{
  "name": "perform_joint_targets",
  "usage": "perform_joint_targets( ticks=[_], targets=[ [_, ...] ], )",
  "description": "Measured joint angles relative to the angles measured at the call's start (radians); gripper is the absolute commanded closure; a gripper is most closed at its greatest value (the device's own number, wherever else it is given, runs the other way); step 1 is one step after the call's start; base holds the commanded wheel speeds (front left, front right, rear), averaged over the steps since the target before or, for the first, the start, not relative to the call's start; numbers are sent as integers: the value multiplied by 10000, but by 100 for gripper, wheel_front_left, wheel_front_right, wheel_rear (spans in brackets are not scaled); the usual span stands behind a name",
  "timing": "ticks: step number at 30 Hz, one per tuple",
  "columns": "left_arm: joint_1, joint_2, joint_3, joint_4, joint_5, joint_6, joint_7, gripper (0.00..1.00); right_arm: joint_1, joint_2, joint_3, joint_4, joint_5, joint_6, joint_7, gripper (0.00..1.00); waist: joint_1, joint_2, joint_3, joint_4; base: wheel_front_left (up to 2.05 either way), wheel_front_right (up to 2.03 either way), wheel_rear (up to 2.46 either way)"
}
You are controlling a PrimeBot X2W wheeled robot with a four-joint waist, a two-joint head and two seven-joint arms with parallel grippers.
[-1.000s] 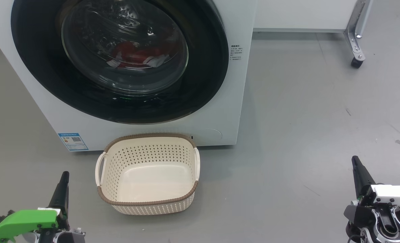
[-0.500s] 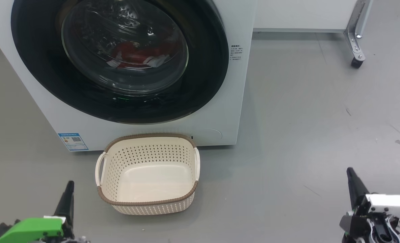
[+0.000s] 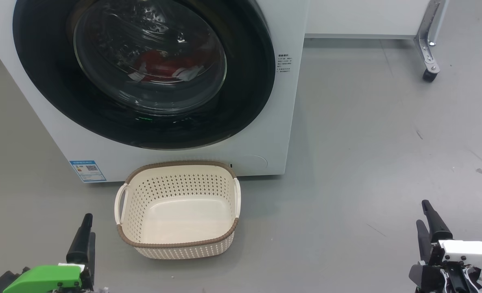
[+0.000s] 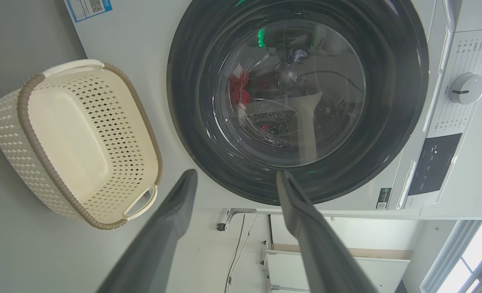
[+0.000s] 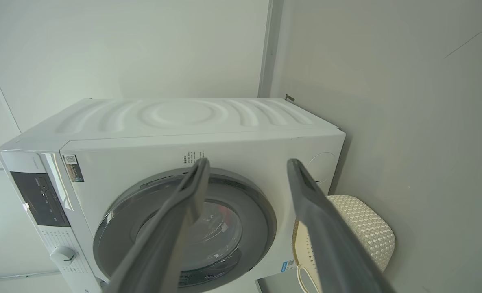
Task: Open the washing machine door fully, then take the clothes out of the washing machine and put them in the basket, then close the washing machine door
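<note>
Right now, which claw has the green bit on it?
The left claw: its cover is bright green, while the right claw wears white.

I hold both arms low and well apart, one at each bottom corner of my head view. My left gripper points forward and away from me. Its two dark fingers are spread, with nothing between them, and in the left wrist view they stand well apart, tips clear of each other. A green cover sits on that wrist, just behind the fingers. My right gripper points forward too, leaning slightly left, and its fingers are likewise parted and bare. That wrist carries a white cover over dark joints and thin wires. Both grippers hang free.
</note>
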Motion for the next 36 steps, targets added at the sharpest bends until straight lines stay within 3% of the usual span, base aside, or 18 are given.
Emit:
perform_joint_targets(
  ticks=[15,24,36],
  targets=[
    [-193,240,-539,-368,1091,0,-612,0,-79,-339,263,-109,-1216,2,-616,0,0,0,-6,0,0,0,0],
    [-297,721,-993,-397,2886,17,-1057,0,-247,-792,665,-186,-2769,0,-966,0,0,0,-28,2,0,0,0],
    [-501,1032,-1630,-368,4847,454,-1459,0,-468,-1177,1429,-355,-5131,-267,-1394,0,0,0,-74,-16,0,0,0]
  ],
)
